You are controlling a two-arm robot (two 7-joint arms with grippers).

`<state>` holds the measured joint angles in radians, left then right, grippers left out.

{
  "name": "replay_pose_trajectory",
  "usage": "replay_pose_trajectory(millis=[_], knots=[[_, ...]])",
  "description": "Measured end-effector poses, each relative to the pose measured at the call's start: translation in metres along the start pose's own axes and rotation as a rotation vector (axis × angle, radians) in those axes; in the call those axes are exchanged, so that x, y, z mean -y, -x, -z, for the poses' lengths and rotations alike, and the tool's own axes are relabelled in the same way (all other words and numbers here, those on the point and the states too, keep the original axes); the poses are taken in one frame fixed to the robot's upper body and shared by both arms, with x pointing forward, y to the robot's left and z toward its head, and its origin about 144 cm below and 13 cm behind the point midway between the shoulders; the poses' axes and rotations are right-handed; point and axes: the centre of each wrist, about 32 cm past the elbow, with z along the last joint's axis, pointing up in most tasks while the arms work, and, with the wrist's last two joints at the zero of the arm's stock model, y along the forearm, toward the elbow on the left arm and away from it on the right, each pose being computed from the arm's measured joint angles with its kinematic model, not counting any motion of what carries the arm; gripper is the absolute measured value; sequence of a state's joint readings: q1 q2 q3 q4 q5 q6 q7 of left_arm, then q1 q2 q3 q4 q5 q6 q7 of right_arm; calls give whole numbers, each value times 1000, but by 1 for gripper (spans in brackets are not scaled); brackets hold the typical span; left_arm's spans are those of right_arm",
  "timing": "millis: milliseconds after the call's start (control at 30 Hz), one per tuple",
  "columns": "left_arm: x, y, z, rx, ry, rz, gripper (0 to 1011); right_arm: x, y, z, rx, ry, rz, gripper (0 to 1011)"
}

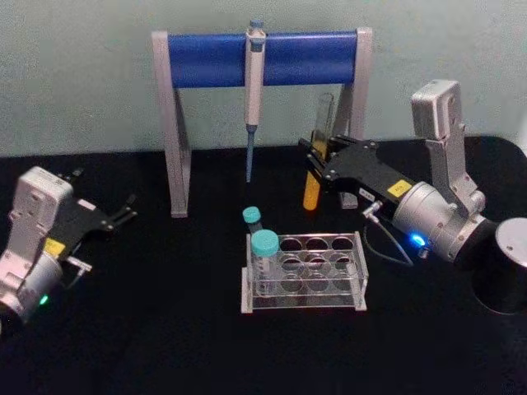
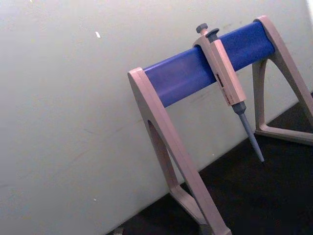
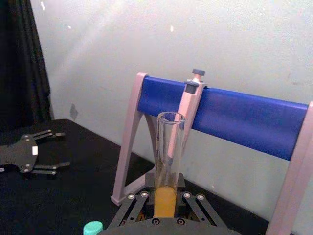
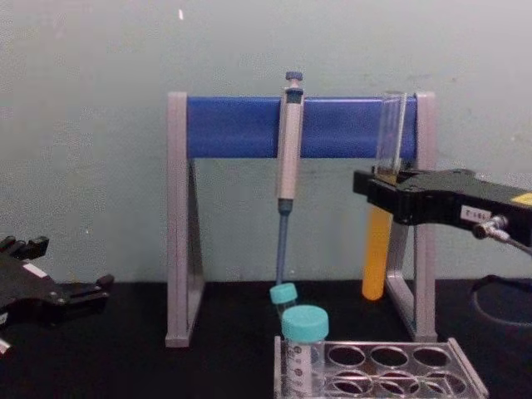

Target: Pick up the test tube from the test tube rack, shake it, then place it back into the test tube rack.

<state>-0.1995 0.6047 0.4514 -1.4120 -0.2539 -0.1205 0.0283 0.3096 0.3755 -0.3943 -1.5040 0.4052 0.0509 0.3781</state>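
Observation:
The test tube is a tall clear glass tube with orange-yellow liquid in its lower half. It hangs upright in the air, behind and above the test tube rack. My right gripper is shut on the tube's middle, reaching in from the right. In the right wrist view the test tube rises between the fingers. From the chest, the test tube has its tip well above the test tube rack. My left gripper rests open at the far left, holding nothing.
Two teal-capped tubes stand in the rack's left side. Behind it, a grey-and-blue stand carries a hanging pipette, close to the held tube. A black cylinder sits at the right edge.

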Motion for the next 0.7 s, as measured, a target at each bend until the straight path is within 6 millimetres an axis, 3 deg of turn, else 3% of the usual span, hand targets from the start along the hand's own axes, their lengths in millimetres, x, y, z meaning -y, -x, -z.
replay_pose_trajectory(millis=[700], knots=[[0,0,0,0,0,0,1001,14,-7,-1,34,31,36,232]])
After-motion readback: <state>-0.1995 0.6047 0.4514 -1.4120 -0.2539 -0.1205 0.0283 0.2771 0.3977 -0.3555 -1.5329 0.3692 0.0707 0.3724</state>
